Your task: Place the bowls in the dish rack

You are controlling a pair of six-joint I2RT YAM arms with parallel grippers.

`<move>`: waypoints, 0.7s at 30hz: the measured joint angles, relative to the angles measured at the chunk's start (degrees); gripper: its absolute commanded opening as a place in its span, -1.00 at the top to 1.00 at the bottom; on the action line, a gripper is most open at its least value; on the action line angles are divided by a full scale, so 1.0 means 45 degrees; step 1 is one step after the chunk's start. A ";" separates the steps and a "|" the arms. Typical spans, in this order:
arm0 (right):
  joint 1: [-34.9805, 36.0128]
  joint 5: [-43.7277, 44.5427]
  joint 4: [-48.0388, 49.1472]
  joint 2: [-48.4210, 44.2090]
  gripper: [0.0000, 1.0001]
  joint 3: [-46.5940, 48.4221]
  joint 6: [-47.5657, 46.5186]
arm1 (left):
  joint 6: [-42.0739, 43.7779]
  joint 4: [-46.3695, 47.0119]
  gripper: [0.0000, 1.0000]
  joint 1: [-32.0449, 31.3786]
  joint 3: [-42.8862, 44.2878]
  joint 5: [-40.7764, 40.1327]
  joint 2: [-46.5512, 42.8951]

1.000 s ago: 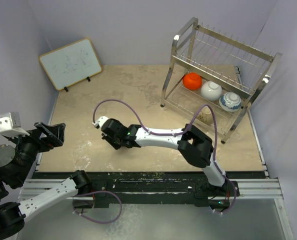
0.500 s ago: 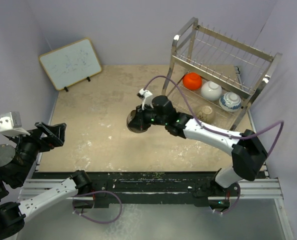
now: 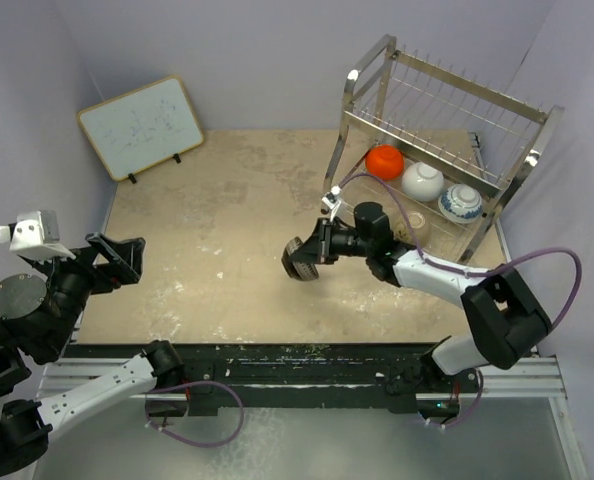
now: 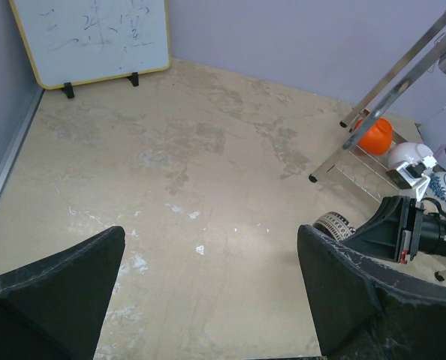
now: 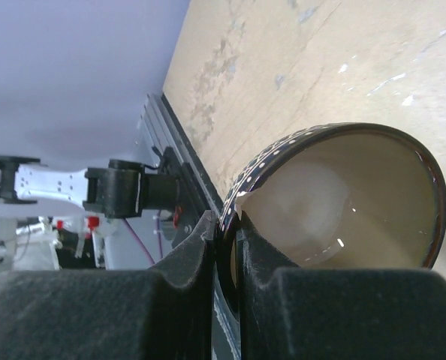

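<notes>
While my R gripper point(image 3: 313, 254) works: jaws nearly together, pinching the rim of the dark bowl point(image 3: 299, 262), one finger inside the wall, one outside.
Dark bowl: dotted outside, pale inside. It's tipped on its side w/ the mouth facing sideways, and I judge it's lifted off the table point(image 3: 207, 210). It sits short of the dish rack point(image 3: 341, 140), just off the rack's front-left corner.
L gripper point(image 3: 122, 262): fingers spread wide w/ nothing btw them, well apart from the rack, at the table edge farthest from it.
Already in rack: orange bowl point(image 3: 384, 161), white bowl point(image 3: 422, 181) and blue-and-white bowl point(image 3: 460, 203) in a row. The tan bowl point(image 3: 414, 228) is just in front of them, partly hidden by my arm.
Tier: can't tell which.
Done: 4 of 5, I reckon.
Left: bring this last one into the rack, seat it in a free spot, let go.
</notes>
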 measured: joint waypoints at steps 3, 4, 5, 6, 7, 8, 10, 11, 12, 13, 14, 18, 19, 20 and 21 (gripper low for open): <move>-0.0996 -0.0534 0.0534 -0.0233 0.85 -0.0364 0.0437 | 0.0117 0.0136 -0.98 0.0000 0.0000 0.0024 0.0044; -0.1219 -0.0656 0.0631 -0.0291 0.86 -0.0364 0.0549 | 0.0155 0.0170 -0.98 0.0000 0.0000 0.0024 0.0063; -0.1491 -0.0801 0.0797 -0.0359 0.86 -0.0364 0.0636 | 0.0170 0.0194 -0.98 0.0000 0.0000 0.0029 0.0078; -0.1783 -0.0967 0.1030 -0.0418 0.86 -0.0364 0.0738 | 0.0175 0.0219 -0.98 0.0000 0.0000 0.0034 0.0107; -0.2040 -0.1127 0.1253 -0.0437 0.86 -0.0364 0.0879 | 0.0175 0.0228 -0.98 0.0000 0.0000 0.0049 0.0136; -0.2327 -0.1345 0.1554 -0.0437 0.86 -0.0369 0.1049 | 0.0185 0.0238 -0.98 0.0000 0.0000 0.0058 0.0170; -0.2880 -0.1734 0.2239 -0.0423 0.86 -0.0500 0.1491 | 0.0199 0.0262 -0.98 0.0000 0.0000 0.0073 0.0253; -0.3118 -0.1938 0.2545 -0.0393 0.86 -0.0573 0.1705 | 0.0214 0.0291 -0.98 0.0000 0.0000 0.0083 0.0291; -0.3458 -0.2181 0.3011 -0.0316 0.85 -0.0670 0.2035 | 0.0223 0.0330 -0.99 0.0000 0.0000 0.0097 0.0330; -0.3687 -0.2341 0.3342 -0.0219 0.86 -0.0724 0.2268 | 0.0238 0.0359 -0.98 0.0000 0.0005 0.0107 0.0374; -0.3983 -0.2506 0.3745 -0.0053 0.86 -0.0777 0.2560 | 0.0262 0.0384 -0.98 0.0000 0.0005 0.0112 0.0423; -0.4988 -0.2977 0.5173 0.0578 0.86 -0.0874 0.3662 | 0.0277 0.0413 -0.98 0.0000 0.0044 0.0117 0.0559; -0.5212 -0.3041 0.5479 0.0699 0.85 -0.0879 0.3905 | 0.0277 0.0413 -0.98 0.0000 0.0063 0.0112 0.0578; -0.5406 -0.3109 0.5780 0.0826 0.85 -0.0879 0.4129 | 0.0277 0.0413 -0.98 0.0000 0.0073 0.0117 0.0583; -0.5620 -0.3196 0.6076 0.0942 0.85 -0.0879 0.4362 | 0.0277 0.0413 -0.98 0.0000 0.0092 0.0112 0.0588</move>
